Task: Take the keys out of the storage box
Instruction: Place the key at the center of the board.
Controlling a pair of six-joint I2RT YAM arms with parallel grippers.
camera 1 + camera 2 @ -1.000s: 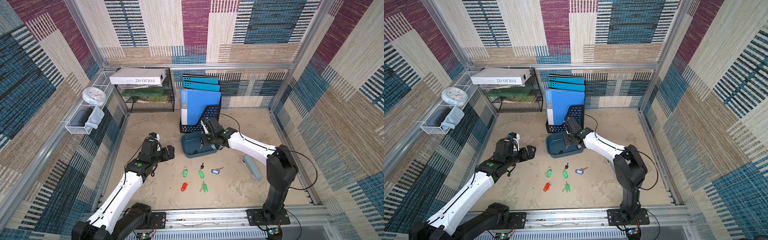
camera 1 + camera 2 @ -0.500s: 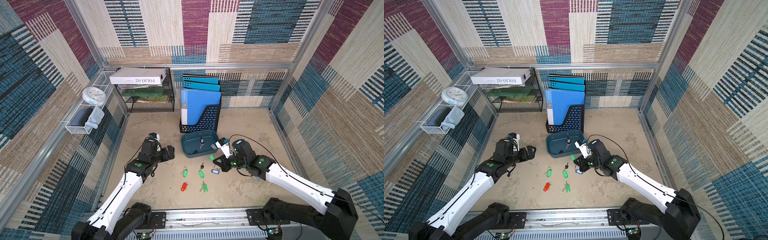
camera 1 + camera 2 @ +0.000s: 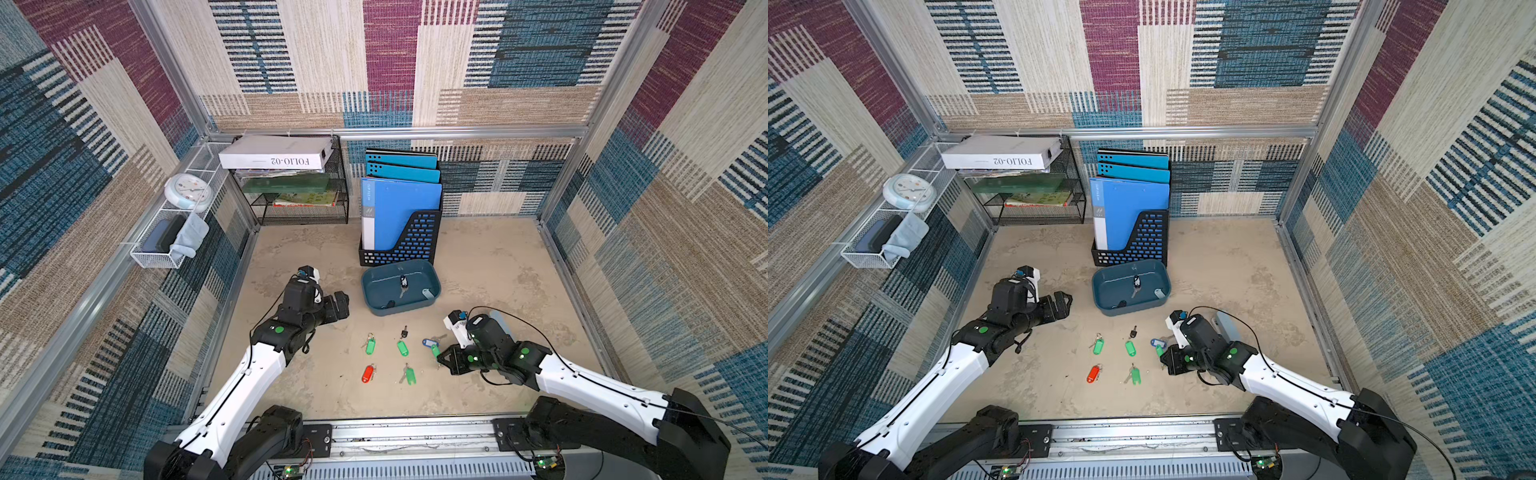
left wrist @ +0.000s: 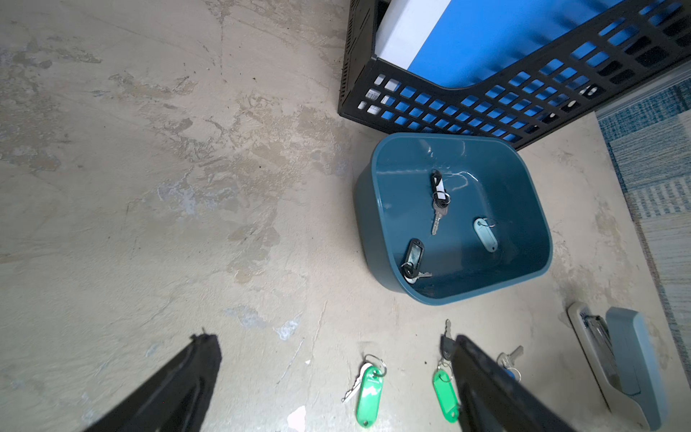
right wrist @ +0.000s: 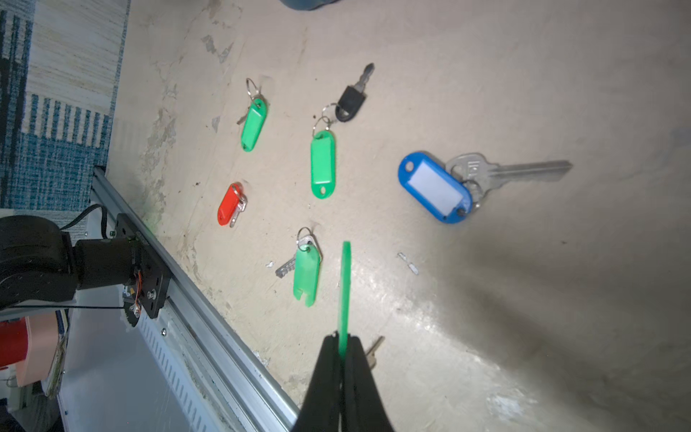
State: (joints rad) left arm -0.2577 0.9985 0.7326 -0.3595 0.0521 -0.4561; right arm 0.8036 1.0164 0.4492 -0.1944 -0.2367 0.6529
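Note:
The teal storage box (image 3: 374,291) (image 4: 504,187) stands in front of the file holder. It holds three keys: one with a black tag (image 4: 438,189), one with a pale blue tag (image 4: 485,233) and one with a dark tag (image 4: 412,258). Several keys lie on the table nearer the front: green tags (image 3: 370,345) (image 3: 402,347) (image 3: 410,375), a red tag (image 3: 367,373) and a blue tag (image 3: 429,343). My right gripper (image 5: 342,342) (image 3: 440,359) is shut on a green key tag (image 5: 344,284), low beside the blue tag. My left gripper (image 4: 332,340) (image 3: 338,307) is open and empty, left of the box.
A black file holder with blue folders (image 3: 409,245) stands right behind the box. A mesh rack (image 3: 299,208) is at the back left. A grey stapler (image 3: 1225,326) lies to the right of the keys. The metal front rail (image 3: 415,432) borders the table.
My right arm has swung from the box out to the near right and down, with the green-tagged key in its jaws. The left arm has not moved.

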